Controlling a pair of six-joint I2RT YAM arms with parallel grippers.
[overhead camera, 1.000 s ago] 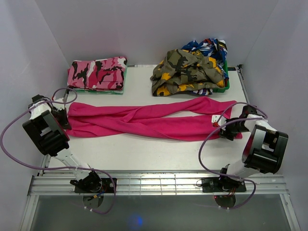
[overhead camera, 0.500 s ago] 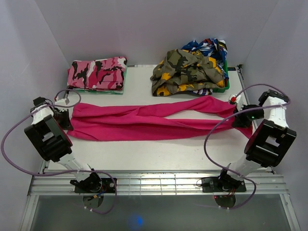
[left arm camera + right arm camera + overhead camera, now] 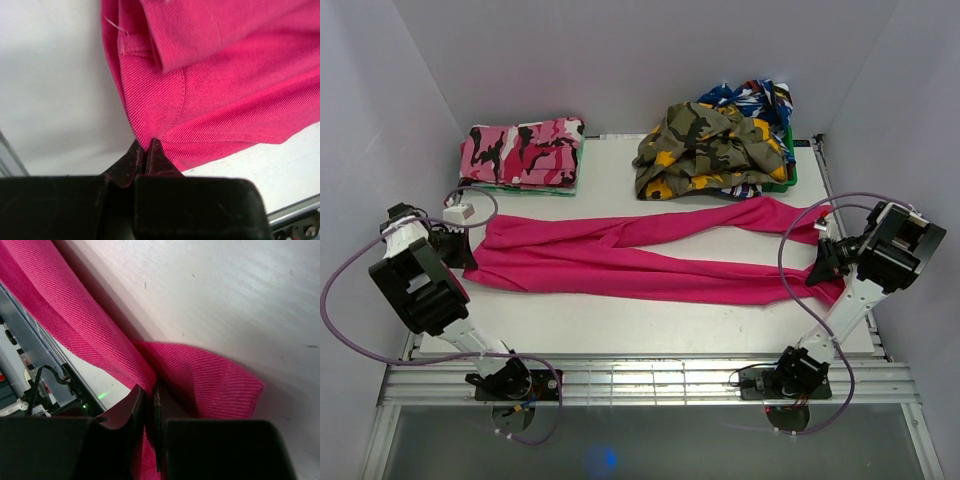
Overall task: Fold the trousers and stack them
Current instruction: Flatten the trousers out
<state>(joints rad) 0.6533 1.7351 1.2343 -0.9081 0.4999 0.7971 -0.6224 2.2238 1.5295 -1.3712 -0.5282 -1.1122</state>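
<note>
The magenta-pink trousers [image 3: 640, 255] lie stretched in a long band across the table, left to right. My left gripper [image 3: 460, 250] is shut on the trousers' left end; in the left wrist view the closed tips [image 3: 145, 150] pinch the pink cloth [image 3: 220, 90] at its edge. My right gripper [image 3: 823, 265] is shut on the trousers' right end, held near the right wall; in the right wrist view pink cloth [image 3: 205, 380] runs between its fingers [image 3: 135, 405].
A folded pink-black-white camouflage pair [image 3: 522, 152] sits at the back left. A heap of olive-yellow camouflage and blue clothes [image 3: 720, 150] fills a green bin at the back right. White walls close in on both sides. The metal rail [image 3: 640, 382] runs along the near edge.
My right gripper has moved a little to the right and closed on the trousers' right end. The band has been drawn straighter. My left gripper has barely moved.
</note>
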